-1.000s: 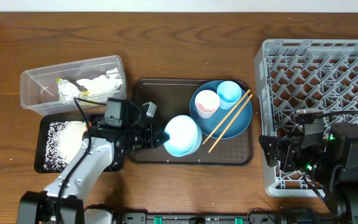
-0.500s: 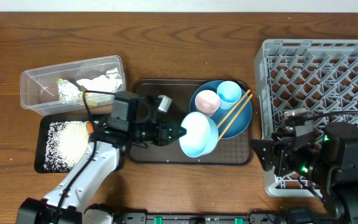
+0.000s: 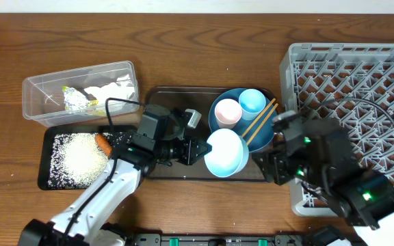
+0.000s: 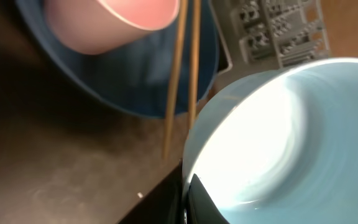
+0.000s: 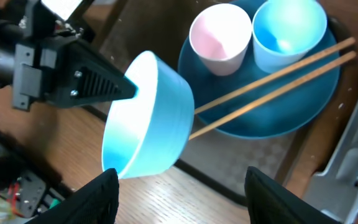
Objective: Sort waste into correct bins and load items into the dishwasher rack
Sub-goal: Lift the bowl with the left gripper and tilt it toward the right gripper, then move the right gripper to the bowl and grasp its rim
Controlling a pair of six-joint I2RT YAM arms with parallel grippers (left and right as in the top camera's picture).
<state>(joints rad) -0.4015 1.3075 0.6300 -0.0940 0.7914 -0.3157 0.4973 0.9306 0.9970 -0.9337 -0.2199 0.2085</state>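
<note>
The brown wooden counter (image 3: 204, 41) holds a clear tub (image 3: 43, 99) at the back left, a flat black tray (image 3: 44, 157) just in front of it, a big dark brown tray (image 3: 159, 99) in the middle and a big grey rack (image 3: 361, 75) on the right.

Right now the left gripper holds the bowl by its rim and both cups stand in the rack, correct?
No. The left gripper holds the bowl by its rim, but the pink cup and light blue cup stand on the blue plate; the overhead view shows it.

Plate (image 3: 263, 137) on srv tray (image 3: 166, 99); tub (image 3: 74, 70), flat bin (image 3: 44, 160) L, rack (image 3: 361, 75) R.
</note>
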